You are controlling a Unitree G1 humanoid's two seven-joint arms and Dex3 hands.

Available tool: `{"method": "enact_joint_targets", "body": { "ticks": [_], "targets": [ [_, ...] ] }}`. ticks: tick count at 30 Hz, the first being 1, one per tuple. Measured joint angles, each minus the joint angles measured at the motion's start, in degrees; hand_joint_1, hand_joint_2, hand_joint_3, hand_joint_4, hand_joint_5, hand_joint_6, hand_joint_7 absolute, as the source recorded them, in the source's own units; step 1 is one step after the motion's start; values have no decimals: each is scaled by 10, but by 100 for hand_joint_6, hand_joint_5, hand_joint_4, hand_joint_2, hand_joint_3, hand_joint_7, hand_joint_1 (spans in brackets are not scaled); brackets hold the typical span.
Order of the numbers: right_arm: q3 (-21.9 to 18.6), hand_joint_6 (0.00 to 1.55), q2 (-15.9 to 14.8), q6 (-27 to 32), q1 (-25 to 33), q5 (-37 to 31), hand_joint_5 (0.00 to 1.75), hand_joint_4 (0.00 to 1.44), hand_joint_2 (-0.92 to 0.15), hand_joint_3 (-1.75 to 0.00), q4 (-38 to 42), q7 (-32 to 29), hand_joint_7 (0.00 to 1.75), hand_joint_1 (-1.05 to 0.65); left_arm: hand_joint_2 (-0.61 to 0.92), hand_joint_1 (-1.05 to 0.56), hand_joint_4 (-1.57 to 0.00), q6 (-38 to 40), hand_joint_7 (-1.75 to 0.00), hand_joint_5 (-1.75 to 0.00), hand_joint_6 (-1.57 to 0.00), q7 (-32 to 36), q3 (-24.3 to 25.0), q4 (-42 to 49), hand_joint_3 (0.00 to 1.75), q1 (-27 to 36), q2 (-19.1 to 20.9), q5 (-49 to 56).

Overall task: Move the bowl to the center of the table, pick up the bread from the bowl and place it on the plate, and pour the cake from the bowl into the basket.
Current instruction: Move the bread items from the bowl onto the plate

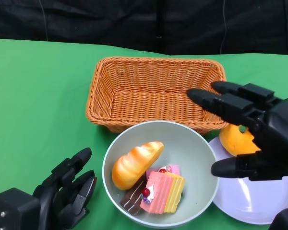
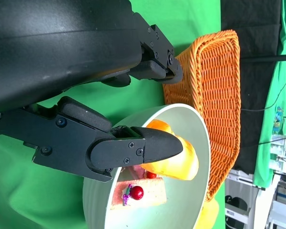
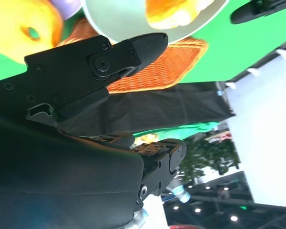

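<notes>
The bowl [image 1: 194, 158] stands near me at about the middle of the table's [image 1: 33, 105] green cloth, just in front of the basket [image 1: 156, 91] and touching or nearly touching the plate [image 1: 259, 201] on its right; I judge the first step, centring the bowl, to be done or close to done; one loaf of bread [image 1: 136, 164] lies in the left half of the bowl, and the cake [image 1: 162, 191], a pink and yellow slice with a cherry beside a dark chocolate piece, lies at its near side; a second orange bread [image 1: 236, 140] already rests on the far edge of the plate, largely hidden behind my right hand [image 1: 252, 132]; that hand holds nothing, its fingers spread apart above the bowl's right rim and the basket's near right corner, thumb low over the join of bowl and plate; my left hand [image 1: 62, 194] hovers above the cloth just left of the bowl, grasping nothing; its fingers look loosely apart, though the head view is too dark there to be sure how far they are curled; outstanding as I read it: lift the loaf from the bowl to the plate, then tip the cake into the basket, which shows nothing inside it.
</notes>
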Motion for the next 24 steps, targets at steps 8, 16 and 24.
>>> {"method": "enact_joint_targets", "body": {
  "ticks": [8, 16, 24],
  "targets": [
    [46, 33, 24, -50, -39, -5, 99, 1, -71, 0, 69, -11, 29, -37, 92, -71, -25, 0, 0, -28, -40, 0, -2, 0, 50, -1, 0, 0],
    [96, 36, 47, -82, -79, -52, 106, 5, -71, 0, 144, -34, 36, -36, 92, -71, -26, 0, 0, -27, -40, 0, -2, 1, 49, -1, 0, 0],
    [134, 35, 65, -93, -118, -90, 108, 8, -68, 0, 205, -50, 41, -30, 92, -69, -27, -1, -1, -26, -39, 0, -4, 1, 50, -2, -3, 1]
  ]
}}
